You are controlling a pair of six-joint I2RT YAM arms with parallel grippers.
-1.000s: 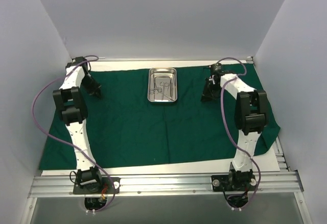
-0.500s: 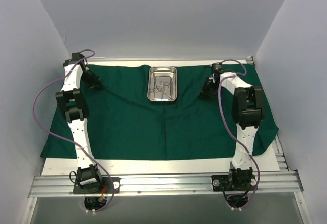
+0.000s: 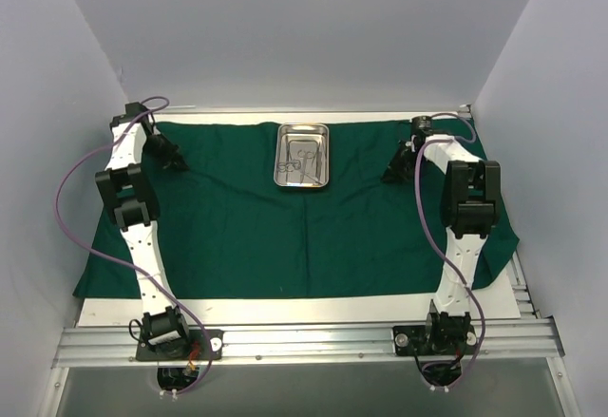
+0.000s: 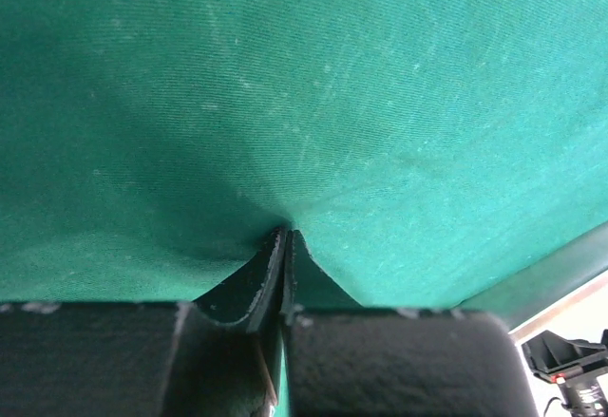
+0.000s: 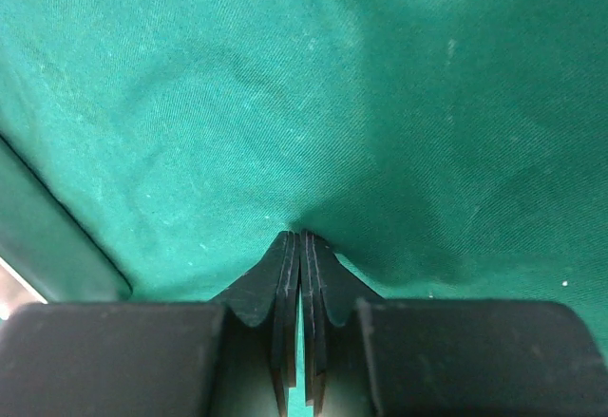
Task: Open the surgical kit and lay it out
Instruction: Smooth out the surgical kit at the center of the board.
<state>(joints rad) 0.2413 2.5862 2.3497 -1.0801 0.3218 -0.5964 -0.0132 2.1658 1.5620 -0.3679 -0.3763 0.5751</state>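
- The green drape (image 3: 285, 236) lies spread across most of the middle of the top view, with its right edge spilling over the table (image 3: 285, 311) at lower right.
- The steel tray (image 3: 302, 158) sits on the cloth at upper centre, and the thin ring-handled instruments (image 3: 300, 164) lie inside it.
- The left gripper (image 4: 287, 238) is at the upper left of the cloth. Its jaws are pressed together on a small tuck of fabric.
- The right gripper (image 5: 300, 238) is at the upper right, clamped the same way on a pinch of cloth.
- Step in hand, as I judge it: pulling the far corners outward to flatten the wrap.
- The next move likely calls for letting go of both pinches and lifting clear, then going to the tray to set out the instruments.
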